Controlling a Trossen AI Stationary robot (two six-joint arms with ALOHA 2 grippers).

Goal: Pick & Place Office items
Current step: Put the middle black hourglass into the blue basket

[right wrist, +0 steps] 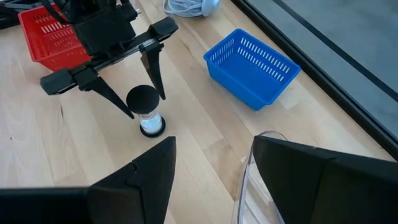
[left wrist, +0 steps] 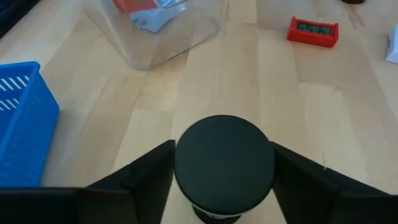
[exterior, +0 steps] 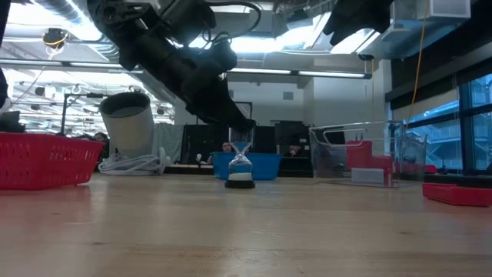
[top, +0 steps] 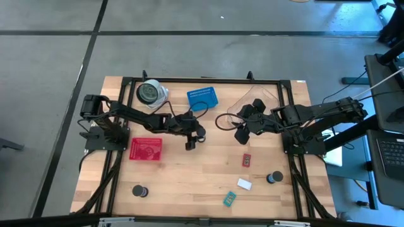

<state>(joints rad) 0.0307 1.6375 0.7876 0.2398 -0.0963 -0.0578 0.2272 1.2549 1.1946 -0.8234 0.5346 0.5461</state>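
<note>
Left end effector (right wrist: 138, 93): fingers spread around the black spool (right wrist: 147, 112), not touching it.
Black spool: upright on the surface (top: 202, 170), mid-table, near the blue basket (top: 202, 98).
Right end effector (top: 242, 129): spread, above the clear tub (left wrist: 163, 28).

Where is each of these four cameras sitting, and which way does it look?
High view: above the table, looking straight down; both arms show.
Low view: at tabletop height, looking across; the left arm comes from above.
Left wrist view: on the left arm, looking past its fingers at the black spool.
Right wrist view: on the right arm, facing the left gripper.
Shared: the spool and the blue basket show in both wrist views.
</note>
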